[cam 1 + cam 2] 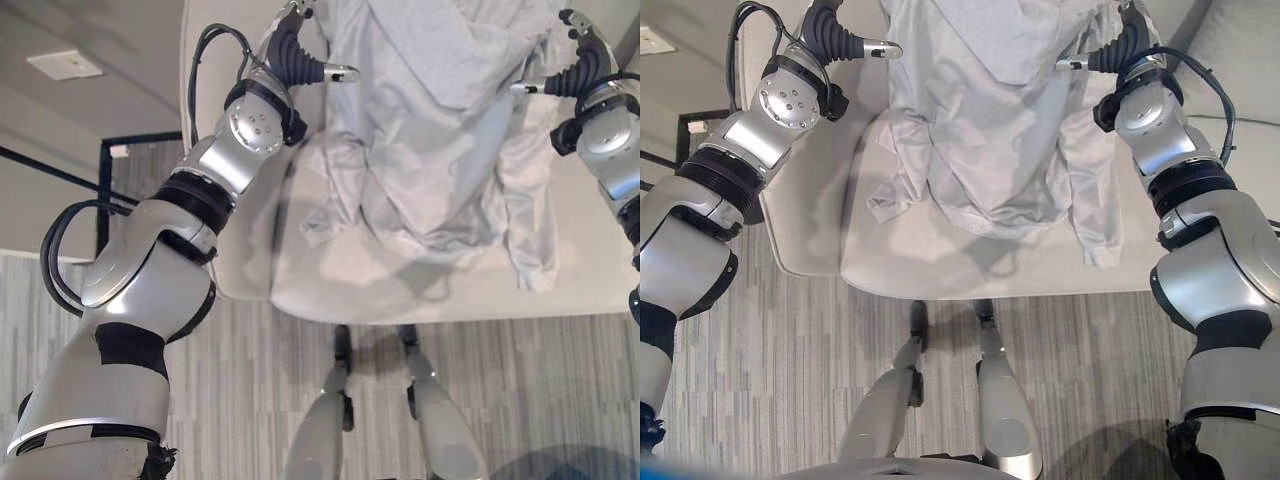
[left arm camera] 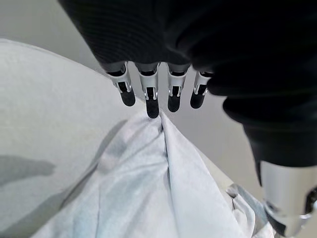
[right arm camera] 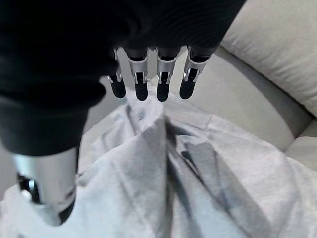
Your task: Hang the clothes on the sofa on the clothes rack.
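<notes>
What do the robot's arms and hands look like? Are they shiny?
Yes. Both arms are shiny silver-grey with rounded shells and black bands at the joints. Black cables loop beside them. The left hand and right hand each wear a dark ribbed cover, and their silver fingers end in dark tips.

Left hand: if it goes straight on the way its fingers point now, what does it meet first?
Most likely the grey garment. The left hand has its fingertips right at a raised fold of the cloth, seemingly touching it. The sofa lies beyond, though depth is unclear.
</notes>
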